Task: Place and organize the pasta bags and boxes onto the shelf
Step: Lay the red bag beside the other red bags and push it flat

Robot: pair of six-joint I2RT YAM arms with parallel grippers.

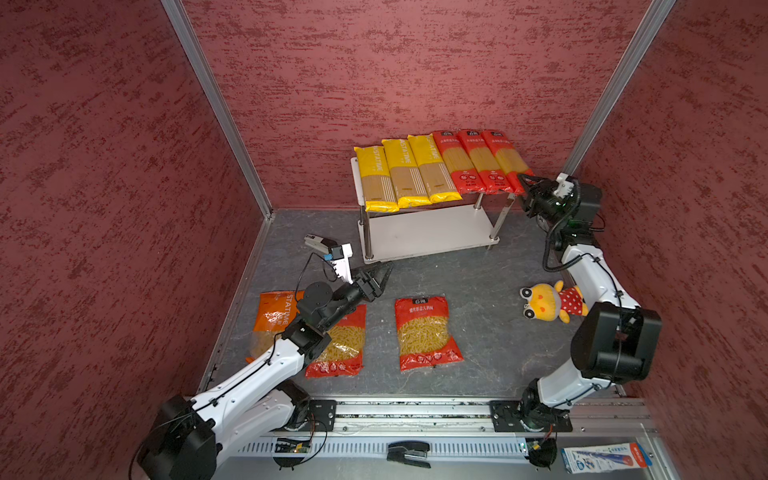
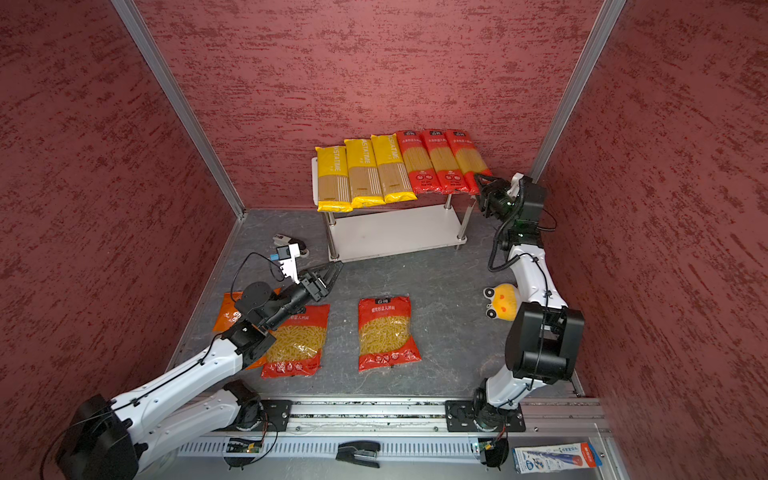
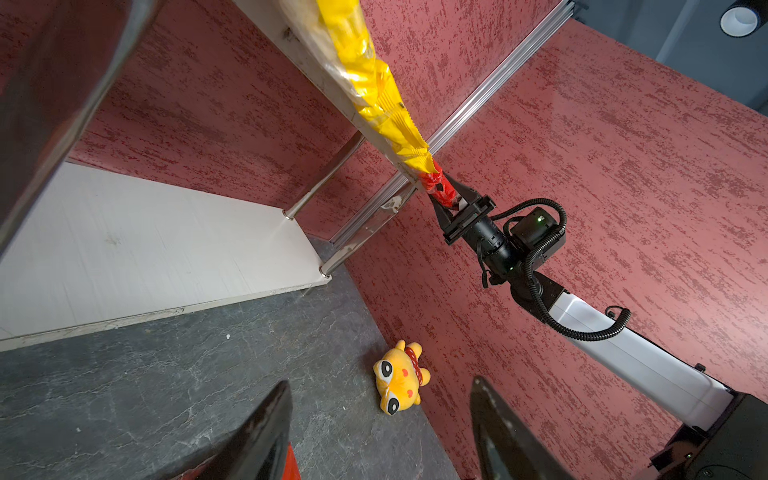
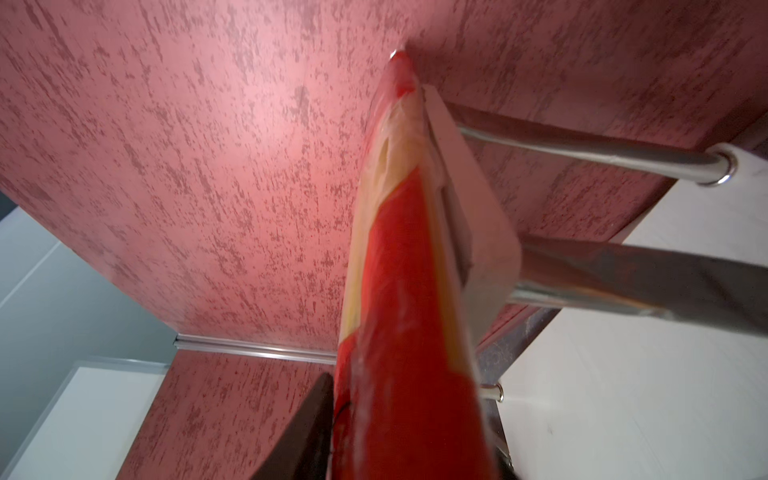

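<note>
In both top views three yellow spaghetti packs (image 1: 405, 172) and three red spaghetti packs (image 1: 482, 162) lie side by side on the top board of the shelf (image 1: 428, 232). My right gripper (image 1: 524, 183) (image 4: 407, 415) straddles the near end of the rightmost red pack (image 4: 395, 291); whether it grips shows nowhere. Two wide red bags (image 1: 426, 332) (image 1: 345, 345) and an orange bag (image 1: 272, 320) lie on the floor, the latter two partly under my left arm. My left gripper (image 1: 386, 274) (image 3: 381, 380) hovers open and empty by the shelf's front-left corner.
A yellow plush toy (image 1: 548, 301) lies on the floor beside my right arm. A small grey device (image 1: 318, 242) sits left of the shelf. A stapler (image 1: 409, 454) and a blue-white carton (image 1: 604, 457) rest near the front rail. Red walls enclose three sides.
</note>
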